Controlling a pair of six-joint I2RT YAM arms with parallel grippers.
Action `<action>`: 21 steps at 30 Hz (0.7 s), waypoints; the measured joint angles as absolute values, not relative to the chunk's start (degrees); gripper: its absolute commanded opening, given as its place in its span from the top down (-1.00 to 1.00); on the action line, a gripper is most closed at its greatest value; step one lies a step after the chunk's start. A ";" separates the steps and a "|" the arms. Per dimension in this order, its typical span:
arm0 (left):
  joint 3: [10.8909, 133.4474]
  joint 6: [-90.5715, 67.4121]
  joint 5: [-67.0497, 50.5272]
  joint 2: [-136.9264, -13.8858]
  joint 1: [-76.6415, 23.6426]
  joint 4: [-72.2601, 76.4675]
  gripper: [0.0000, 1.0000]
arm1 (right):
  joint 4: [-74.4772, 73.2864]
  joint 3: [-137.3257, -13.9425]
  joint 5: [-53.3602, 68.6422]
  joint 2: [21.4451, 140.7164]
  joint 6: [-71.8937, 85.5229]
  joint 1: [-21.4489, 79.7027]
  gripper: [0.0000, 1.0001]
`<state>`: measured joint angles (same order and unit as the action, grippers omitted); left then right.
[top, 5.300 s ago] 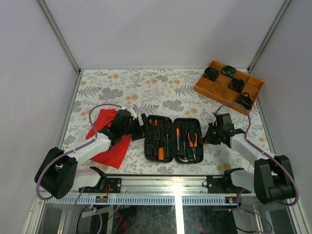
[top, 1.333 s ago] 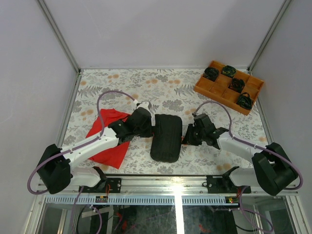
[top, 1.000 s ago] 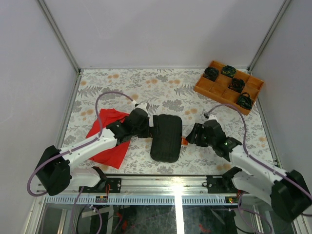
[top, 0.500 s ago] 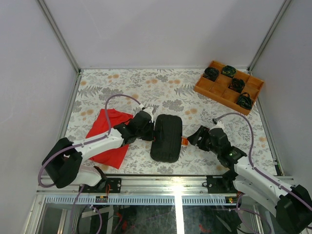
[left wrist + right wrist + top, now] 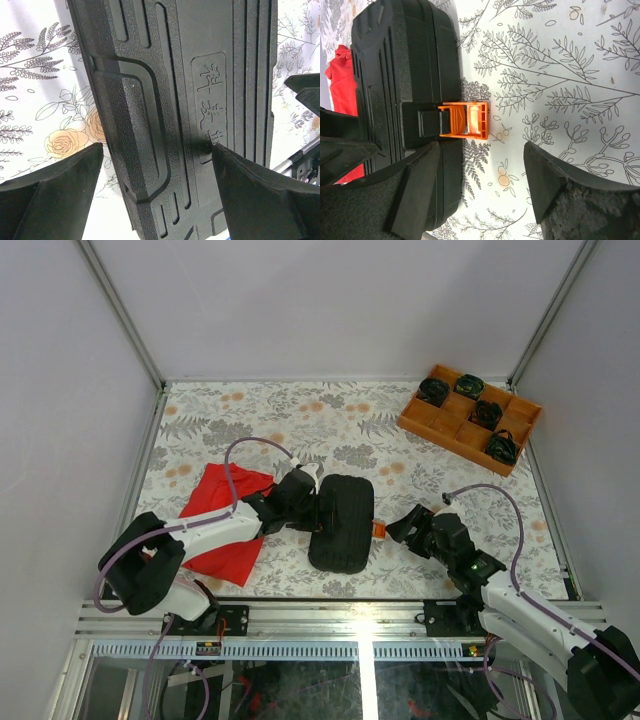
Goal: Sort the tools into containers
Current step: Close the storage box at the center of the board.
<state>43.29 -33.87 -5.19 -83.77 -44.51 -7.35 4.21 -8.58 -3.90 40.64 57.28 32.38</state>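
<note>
The black ribbed case (image 5: 342, 522) lies closed on the floral table, so the tools are hidden inside it. Its orange latch (image 5: 378, 530) sticks out from the right edge, unfastened and above the table (image 5: 467, 120). My left gripper (image 5: 308, 504) is at the case's left edge. In the left wrist view it stands open (image 5: 157, 192) over the ribbed lid (image 5: 190, 75), one finger above the table and the other above the lid. My right gripper (image 5: 404, 530) is open just right of the latch. The case's edge and bare table show between its fingers (image 5: 480, 185).
A red cloth (image 5: 222, 525) lies left of the case, under the left arm. An orange compartment tray (image 5: 470, 418) with black round items sits at the back right. Side walls enclose the table, and a metal rail runs along its near edge.
The case, open with tools showing five seconds ago, is now closed. Over the last second my right gripper drew back from the latch towards the near right and opened wider. The left gripper shifted slightly.
</note>
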 measured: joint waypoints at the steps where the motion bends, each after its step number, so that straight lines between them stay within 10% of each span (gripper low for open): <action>1: 43.29 -34.06 -5.21 -83.85 -44.51 -7.35 -0.71 | 4.23 -8.32 -3.86 40.66 57.43 32.38 -0.55; 21: 42.94 -36.21 -6.00 -85.23 -44.51 -4.82 -0.67 | 18.24 -5.87 0.73 50.57 60.58 32.38 -0.76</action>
<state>42.94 -36.21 -6.00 -85.23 -44.51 -4.82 18.24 -5.87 0.73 50.57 60.58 32.38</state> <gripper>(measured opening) 0.842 0.881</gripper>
